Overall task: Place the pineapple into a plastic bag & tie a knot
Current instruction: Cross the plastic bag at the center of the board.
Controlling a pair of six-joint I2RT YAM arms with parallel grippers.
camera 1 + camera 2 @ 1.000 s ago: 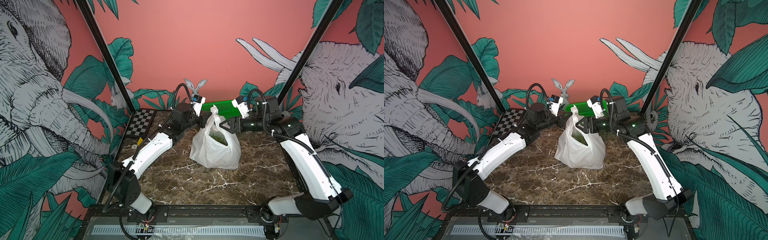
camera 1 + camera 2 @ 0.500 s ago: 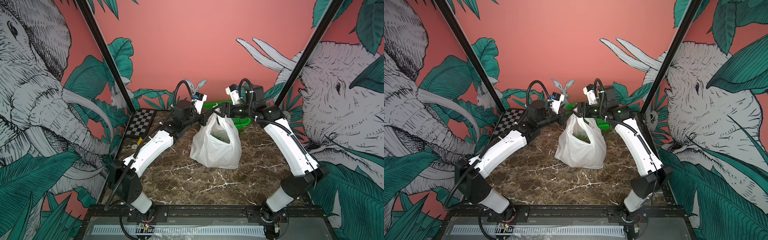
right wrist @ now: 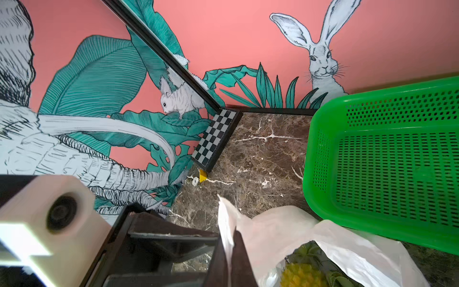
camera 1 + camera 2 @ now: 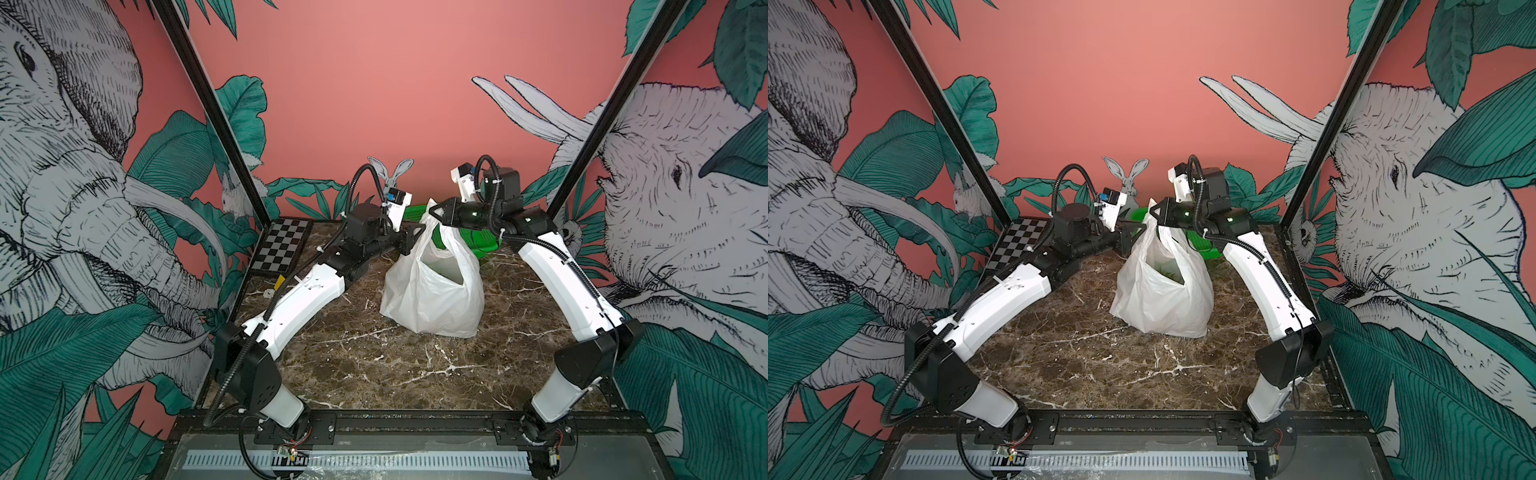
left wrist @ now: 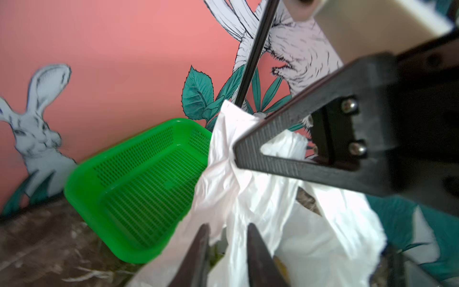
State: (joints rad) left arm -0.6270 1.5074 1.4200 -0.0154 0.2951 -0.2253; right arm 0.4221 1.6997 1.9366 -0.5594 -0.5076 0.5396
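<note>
1. One job is done: the pineapple [image 3: 303, 274] sits inside the plastic bag [image 4: 432, 299] on the table [image 4: 374, 365].
2. The right gripper [image 4: 433, 212] pinches a handle [image 3: 224, 223] tight. The left gripper [image 5: 227, 231] is loose, jaws apart around plastic.
3. No knot yet.

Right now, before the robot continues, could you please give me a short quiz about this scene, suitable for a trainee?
1. True or false: the pineapple already lies inside the plastic bag.
2. The right gripper is shut on: A) a pineapple leaf; B) the bag's handle; C) nothing.
3. Fill in: in a top view, the green basket stands ___ the bag, near the back wall.
Key: 1 true; 2 B; 3 behind.
</note>
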